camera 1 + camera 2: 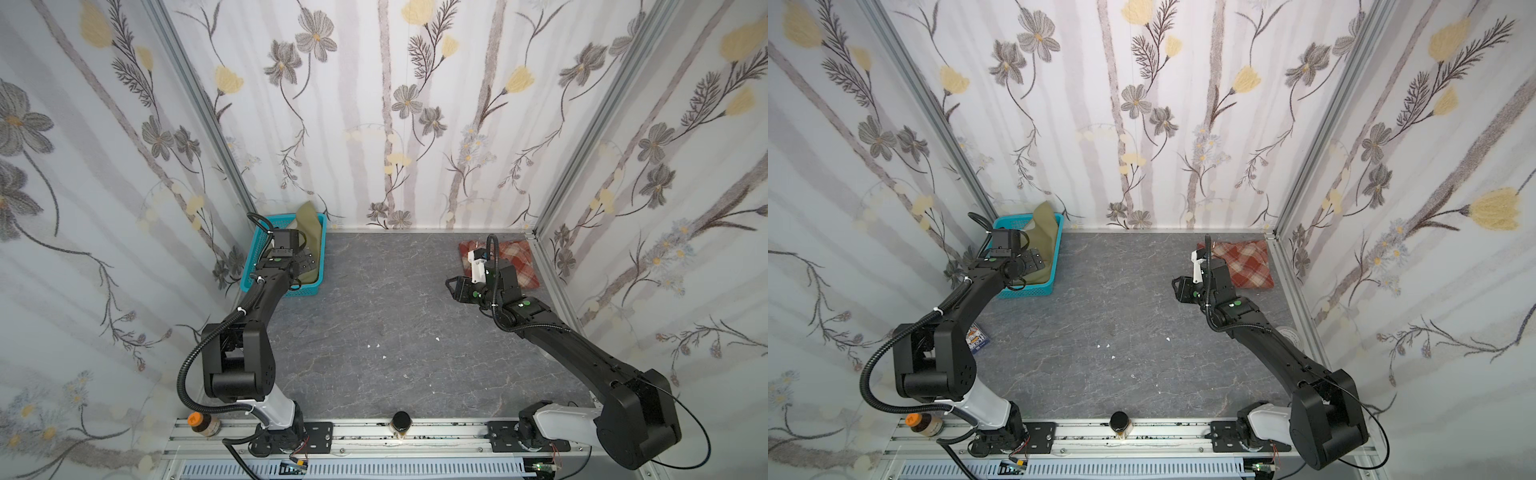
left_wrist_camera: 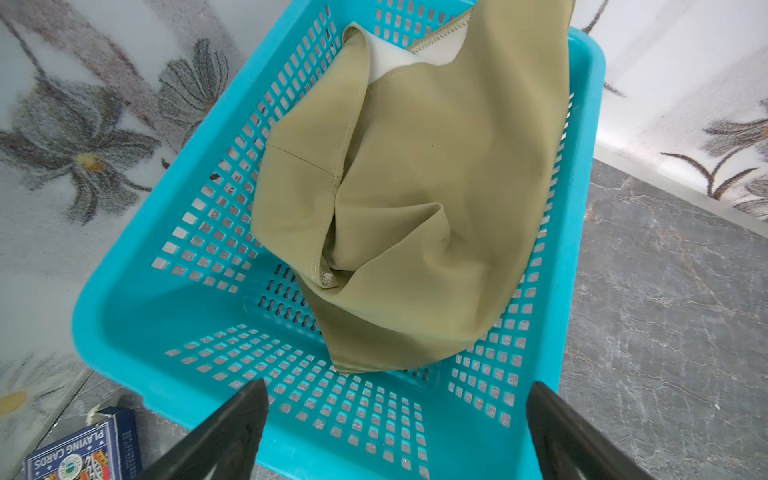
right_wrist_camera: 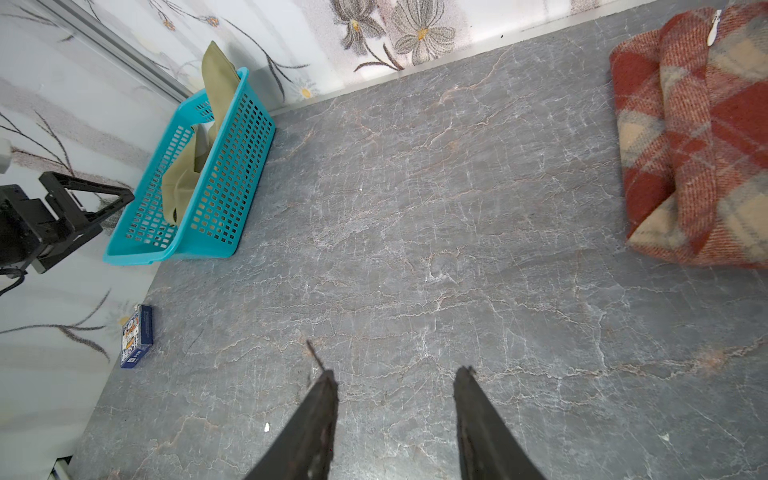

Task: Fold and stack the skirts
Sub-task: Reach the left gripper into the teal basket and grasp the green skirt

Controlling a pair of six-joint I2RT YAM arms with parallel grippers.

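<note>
- The left pincer (image 2: pixel 397 388) hangs over the near end of the blue basket (image 2: pixel 582 174). Its two fingers are spread wide and hold nothing.
- The green skirt (image 2: pixel 415 187) lies bunched up inside that basket, in the far left corner of the tabletop (image 3: pixel 415 208). One end of it sticks up over the far rim.
- The plaid skirt (image 3: pixel 698 145) lies folded in the far right corner of the tabletop.
- The right pincer (image 3: pixel 398 374) is partly spread and empty, over bare tabletop near the plaid skirt.
- The basket looks light. If the cloth catches on the holes, I think the basket could lift up or tip with the skirt.
- A finger could poke into a hole or bump the basket wall if it goes down too close to the side.
- The skirt looks smooth and has many layers. A pinch on just one thin layer might slip off.
- Dragging the skirt out low could knock the basket along the tabletop.
</note>
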